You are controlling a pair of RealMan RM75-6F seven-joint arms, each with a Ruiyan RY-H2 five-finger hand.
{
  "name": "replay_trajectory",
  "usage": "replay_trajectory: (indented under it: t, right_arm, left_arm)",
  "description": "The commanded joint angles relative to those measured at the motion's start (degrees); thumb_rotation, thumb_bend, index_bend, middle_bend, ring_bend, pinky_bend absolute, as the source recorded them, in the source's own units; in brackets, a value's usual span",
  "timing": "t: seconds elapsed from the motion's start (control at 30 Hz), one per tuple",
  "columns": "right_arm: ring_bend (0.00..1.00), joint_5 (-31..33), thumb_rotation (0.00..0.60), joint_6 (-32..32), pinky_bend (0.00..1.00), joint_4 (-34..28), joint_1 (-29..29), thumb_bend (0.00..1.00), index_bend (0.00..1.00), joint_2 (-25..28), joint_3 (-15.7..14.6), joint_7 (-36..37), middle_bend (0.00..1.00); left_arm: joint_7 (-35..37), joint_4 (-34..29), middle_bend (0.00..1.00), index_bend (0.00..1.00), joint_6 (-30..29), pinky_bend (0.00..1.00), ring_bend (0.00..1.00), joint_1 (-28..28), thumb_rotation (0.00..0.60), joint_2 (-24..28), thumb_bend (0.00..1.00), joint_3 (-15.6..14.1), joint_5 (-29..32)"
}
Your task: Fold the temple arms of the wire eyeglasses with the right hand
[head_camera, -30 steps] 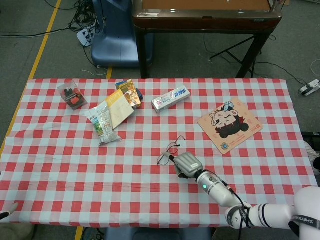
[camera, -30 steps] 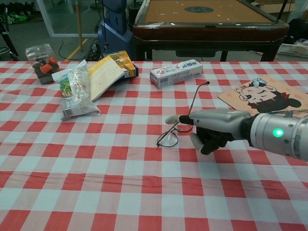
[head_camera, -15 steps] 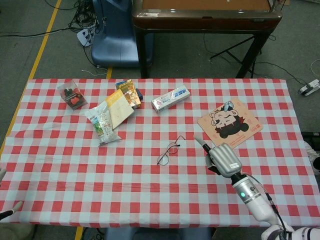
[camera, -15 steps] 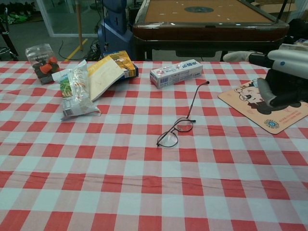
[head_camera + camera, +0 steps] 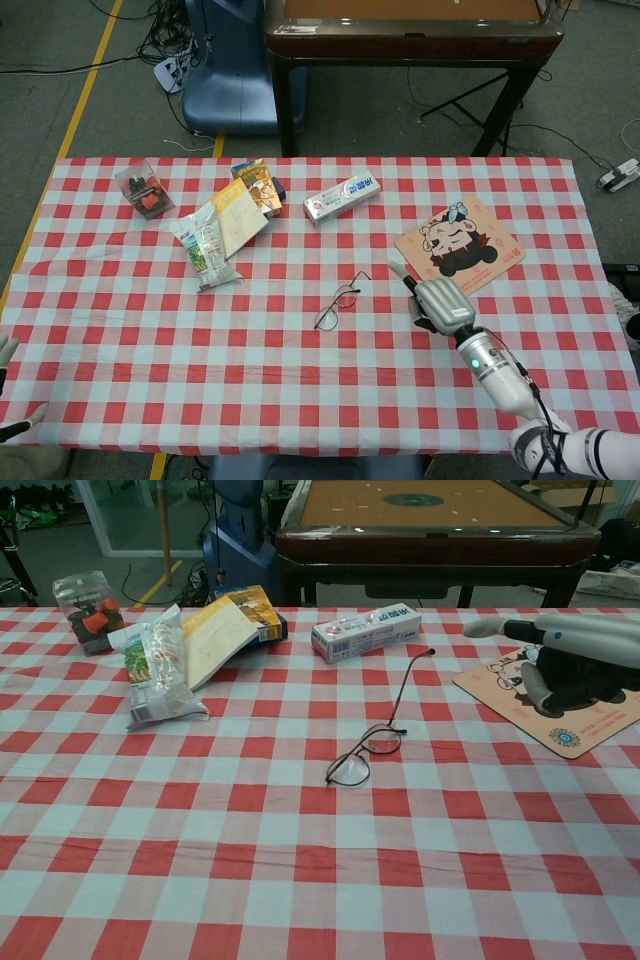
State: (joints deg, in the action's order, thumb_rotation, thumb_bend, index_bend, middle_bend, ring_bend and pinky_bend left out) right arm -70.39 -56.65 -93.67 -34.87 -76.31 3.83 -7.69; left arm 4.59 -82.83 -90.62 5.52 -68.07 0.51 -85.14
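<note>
The wire eyeglasses [image 5: 338,303] lie on the red-checked tablecloth near the middle of the table. In the chest view the eyeglasses [image 5: 365,752] rest lenses down, with one temple arm sticking up and back toward the toothpaste box. My right hand [image 5: 437,303] hovers to the right of them, apart from the frame. It holds nothing. In the chest view the right hand [image 5: 575,665] has one finger stretched out leftward and the rest curled in. Only fingertips of my left hand [image 5: 22,428] show, spread, at the lower left edge of the head view.
A cartoon mat [image 5: 459,250] lies just behind the right hand. A toothpaste box [image 5: 342,197] sits behind the glasses. Books and a snack pack [image 5: 201,237] and a small clear bag [image 5: 143,190] lie at the far left. A wooden table [image 5: 400,30] stands beyond.
The right hand left the eyeglasses and swung away to the right, then came back slightly left. The eyeglasses stayed where they were. The left fingertips shifted a little.
</note>
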Motion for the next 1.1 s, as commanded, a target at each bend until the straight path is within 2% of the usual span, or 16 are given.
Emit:
replay_trajectory:
  t: [0.03,0.27,0.47,0.9,1.1]
  right_arm:
    - [1.0,1.52,0.6,2.95,1.0,2.66,-2.0,0.8,0.0,-2.19,1.6,0.82,1.0]
    - [1.0,2.95,0.6,7.9,1.0,7.03,-4.97,0.81,0.0,-5.56,3.16,2.03,1.0]
    - [1.0,2.23,0.6,10.52,1.0,9.5,-6.63,0.81,0.0,-7.71,3.03,2.41,1.0]
    - [1.0,0.36,0.6,12.94,1.0,8.47,-7.36,0.81,0.0,-9.07,1.0,2.67,1.0]
    - [1.0,1.73,0.6,17.47,1.0,8.34,-8.33,0.81,0.0,-9.67,0.84,6.34,1.0]
  left_arm:
    - [-0.07,0.04,0.0,0.0,0.05,0.0,0.0,0.06,0.6,0.05,0.16,0.0,0.16]
    - [-0.49,-0.21,0.0,0.0,0.15,0.0,0.0,0.21,0.6,0.04,0.16,-0.16,0.39]
    - [-0.79,-0.36,0.0,0.0,0.22,0.0,0.0,0.32,0.6,0.05,0.16,-0.22,0.59]
    - [-0.92,-0.44,0.0,0.0,0.27,0.0,0.0,0.45,0.6,0.03,0.16,-0.34,0.66]
    - [-0.55,-0.28,0.0,0.0,0.37,0.0,0.0,0.5,0.6,0.02,0.16,-0.35,0.75]
